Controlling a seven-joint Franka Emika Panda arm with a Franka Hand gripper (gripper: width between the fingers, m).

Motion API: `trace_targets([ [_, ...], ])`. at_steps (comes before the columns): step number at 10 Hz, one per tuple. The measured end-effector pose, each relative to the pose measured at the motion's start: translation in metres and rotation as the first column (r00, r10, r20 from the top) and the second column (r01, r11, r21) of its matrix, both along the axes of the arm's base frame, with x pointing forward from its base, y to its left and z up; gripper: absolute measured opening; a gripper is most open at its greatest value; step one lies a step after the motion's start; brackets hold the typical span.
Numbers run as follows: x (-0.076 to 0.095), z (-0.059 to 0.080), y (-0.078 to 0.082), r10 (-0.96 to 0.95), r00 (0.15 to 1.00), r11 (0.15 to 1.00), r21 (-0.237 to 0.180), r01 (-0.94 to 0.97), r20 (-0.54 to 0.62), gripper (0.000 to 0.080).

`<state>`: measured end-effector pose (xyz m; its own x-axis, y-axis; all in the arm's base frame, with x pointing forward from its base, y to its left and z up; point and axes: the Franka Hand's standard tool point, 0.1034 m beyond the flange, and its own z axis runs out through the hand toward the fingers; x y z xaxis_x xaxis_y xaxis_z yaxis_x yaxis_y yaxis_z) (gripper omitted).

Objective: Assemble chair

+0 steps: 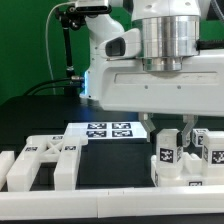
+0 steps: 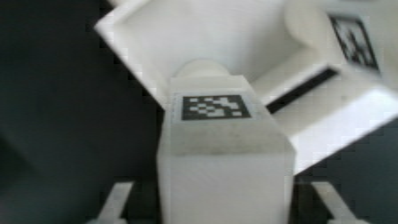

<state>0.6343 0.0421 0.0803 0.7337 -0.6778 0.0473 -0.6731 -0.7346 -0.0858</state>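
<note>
Jaws straddle a tagged white chair post [image 1: 165,152], one finger [image 1: 187,130] at each flank; they already pinch it. It stands upright on a white tagged base piece at the exterior view's right, just beside a second post [image 1: 212,148] and well apart from the X-braced panel [image 1: 45,152]. It looks light, rigid and smooth, so flat opposite faces below the tag seem the safest hold.

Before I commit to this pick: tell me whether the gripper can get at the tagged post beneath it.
Yes: the gripper already pinches the post, and nothing covers the post's top.
</note>
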Motion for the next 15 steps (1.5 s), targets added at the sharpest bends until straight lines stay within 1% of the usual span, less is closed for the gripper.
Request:
trace_targets([
  [1,0.0,0.0,-0.001,-0.08,0.997,0.997,0.012,0.08,-0.002,0.0285],
  [3,0.006,-0.001,-0.004,-0.336,0.942,0.94,0.06,0.336,-0.018,0.0286],
  [4,0.007,-0.001,-0.004,-0.475,0.88,0.876,0.077,0.476,-0.029,0.0287],
  [5,0.009,-0.001,-0.003,-0.603,0.797,0.792,0.089,0.604,-0.04,0.0287],
  [6,0.011,-0.001,-0.003,-0.662,0.749,0.743,0.103,0.662,-0.04,0.0287],
  [7,0.011,-0.001,0.0,-0.738,0.673,0.665,0.116,0.738,-0.056,0.0288],
  [8,0.01,-0.001,0.003,-0.77,0.635,0.626,0.117,0.771,-0.063,0.0288],
  [9,0.01,-0.001,0.002,-0.75,0.659,0.651,0.115,0.75,-0.058,0.0288],
  [10,0.01,-0.001,0.003,-0.724,0.688,0.68,0.113,0.724,-0.053,0.0345],
  [11,0.008,-0.003,0.005,-0.609,0.792,0.786,0.093,0.611,-0.046,0.0345],
  [12,0.006,-0.007,0.008,-0.526,0.849,0.845,0.083,0.528,-0.042,0.0535],
  [13,0.001,-0.011,0.013,-0.383,0.922,0.92,0.064,0.386,-0.052,0.0613],
  [14,-0.001,-0.014,0.015,-0.299,0.953,0.951,0.059,0.302,-0.05,0.0613],
  [15,0.0,-0.014,0.014,-0.255,0.966,0.965,0.056,0.257,-0.043,0.0642],
])
